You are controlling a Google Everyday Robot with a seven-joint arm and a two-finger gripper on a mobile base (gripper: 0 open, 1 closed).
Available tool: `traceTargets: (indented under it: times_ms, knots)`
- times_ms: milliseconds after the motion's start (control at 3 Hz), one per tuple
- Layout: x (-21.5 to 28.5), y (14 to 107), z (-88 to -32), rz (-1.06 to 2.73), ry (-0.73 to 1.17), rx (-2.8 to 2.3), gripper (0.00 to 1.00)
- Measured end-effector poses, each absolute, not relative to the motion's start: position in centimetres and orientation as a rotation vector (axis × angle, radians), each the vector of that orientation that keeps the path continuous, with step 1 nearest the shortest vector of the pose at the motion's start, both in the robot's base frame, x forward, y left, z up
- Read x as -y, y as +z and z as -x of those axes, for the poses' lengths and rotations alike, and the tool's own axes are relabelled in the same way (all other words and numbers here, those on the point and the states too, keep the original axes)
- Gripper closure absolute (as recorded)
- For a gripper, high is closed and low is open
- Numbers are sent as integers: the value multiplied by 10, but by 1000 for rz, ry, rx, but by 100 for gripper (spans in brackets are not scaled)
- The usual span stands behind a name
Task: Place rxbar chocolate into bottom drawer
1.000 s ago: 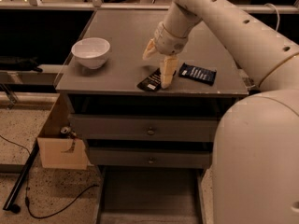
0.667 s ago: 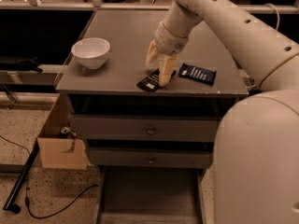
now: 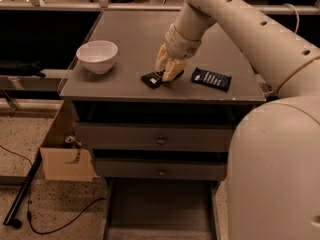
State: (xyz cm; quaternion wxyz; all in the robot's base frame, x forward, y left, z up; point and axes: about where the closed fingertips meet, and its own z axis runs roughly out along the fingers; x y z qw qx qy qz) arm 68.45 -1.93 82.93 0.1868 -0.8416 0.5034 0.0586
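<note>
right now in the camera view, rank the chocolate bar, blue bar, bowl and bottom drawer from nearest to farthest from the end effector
1. Chocolate bar, right at the end effector.
2. Blue bar, just to its right.
3. Bowl, off to its left near the tabletop edge.
4. Bottom drawer, open at floor level, well below.

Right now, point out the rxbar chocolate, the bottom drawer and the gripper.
rxbar chocolate (image 3: 150,79): camera view, wrapper's exposed left end.
bottom drawer (image 3: 159,206): camera view, bare dark interior.
gripper (image 3: 165,75): camera view, tip, at the bar's right end.
</note>
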Motion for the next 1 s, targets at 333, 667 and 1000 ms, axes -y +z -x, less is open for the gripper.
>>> traceTargets:
  times_ms: [333, 667, 1000]
  knots:
    - [21, 833, -682, 2364, 162, -1424, 100]
    - [35, 842, -663, 2329, 144, -1470, 100]
    - [53, 856, -626, 2247, 125, -1527, 100]
